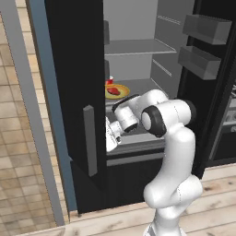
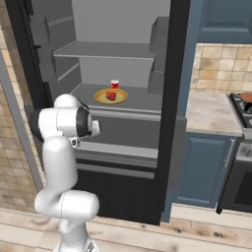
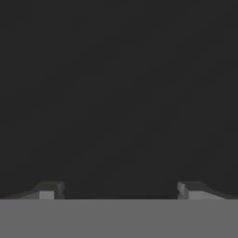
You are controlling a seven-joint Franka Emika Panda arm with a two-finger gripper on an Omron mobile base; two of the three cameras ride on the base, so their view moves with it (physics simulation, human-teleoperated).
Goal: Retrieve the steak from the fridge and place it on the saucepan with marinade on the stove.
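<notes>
1. The gripper (image 3: 119, 190) is wide open. In the hand view its two grey fingertips (image 3: 51, 189) stand far apart at the bottom.
2. Nothing sits between the fingertips. The gripper holds nothing.
3. In front of the gripper there is only a flat, dark surface. It looks very near, but I cannot tell if the tips touch it.
4. In the left base view the white arm (image 1: 170, 152) bends to the left, and its hand end sits low, just beside the inner edge of the fridge's left door (image 1: 76, 92).
5. The fridge (image 2: 123, 29) is tall and black, and its doors stand open. Inside it is pale grey, with shelves.
6. The steak (image 2: 111, 96) is a small dark-red lump. It lies on a yellow-rimmed plate (image 2: 101, 95) on a middle shelf inside the fridge.
7. A small red cup (image 2: 114, 84) stands just behind the plate, farther in.
8. The steak is farther in and higher than the arm's hand end. They are well apart.
9. The stove (image 2: 244, 106) is far to the right, past a counter (image 2: 209, 110) with blue cabinets.
10. Something round and orange-brown (image 2: 247, 97) sits on the stove at the right edge of the picture.
</notes>
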